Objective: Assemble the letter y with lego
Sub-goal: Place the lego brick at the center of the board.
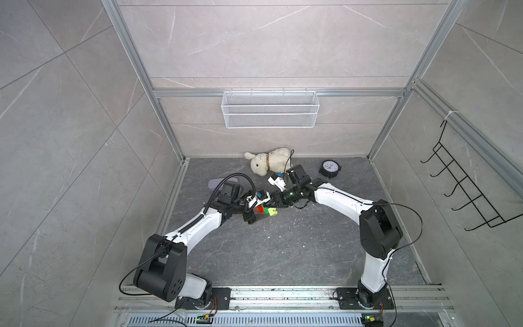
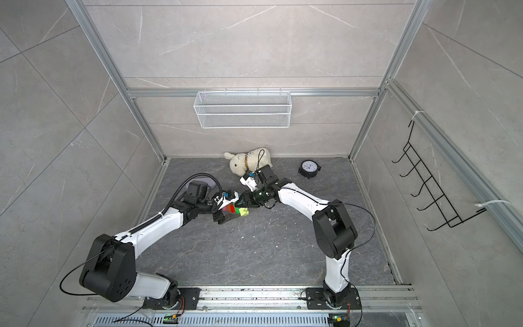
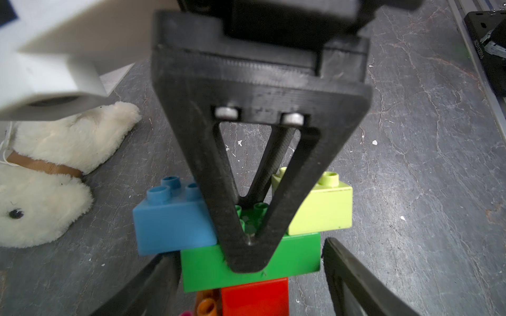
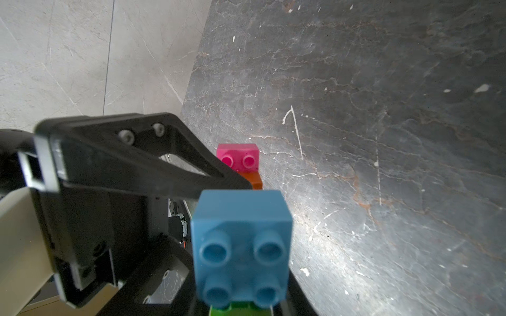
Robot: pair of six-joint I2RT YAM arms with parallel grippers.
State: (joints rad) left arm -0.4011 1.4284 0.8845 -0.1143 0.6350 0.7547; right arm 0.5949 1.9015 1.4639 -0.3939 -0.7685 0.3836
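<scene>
In both top views your two arms meet over the middle of the dark floor [image 1: 283, 249]; the small multicolour letter y [image 1: 265, 211] [image 2: 237, 211] sits between them; the left gripper [image 1: 254, 212] faces its stem end and the right gripper [image 1: 268, 203] its forked end, so the long axis runs from one gripper to the other. In the left wrist view the red brick [image 3: 254, 296] of the stem is nearest the camera; the green bar [image 3: 295, 254] lies across it, with the blue brick [image 3: 169, 221] and yellow-green brick [image 3: 320, 210] on its two ends; the right gripper is pinched tight on the middle of the green bar, between those two bricks; your left fingers [image 3: 353, 276] stand apart either side of the stem, floor showing beside the red brick, grasping nothing. In the right wrist view the blue brick [image 4: 241, 246] fills the foreground, studs toward the camera; the orange brick [image 4: 256, 182] and pink brick [image 4: 241, 157] trail away beyond it, beside one of the left fingers [image 4: 137, 164]. The left arm looks nearer the stem, so closing across it seems the next move; whether the figure rests on the floor, you cannot tell from these views.
</scene>
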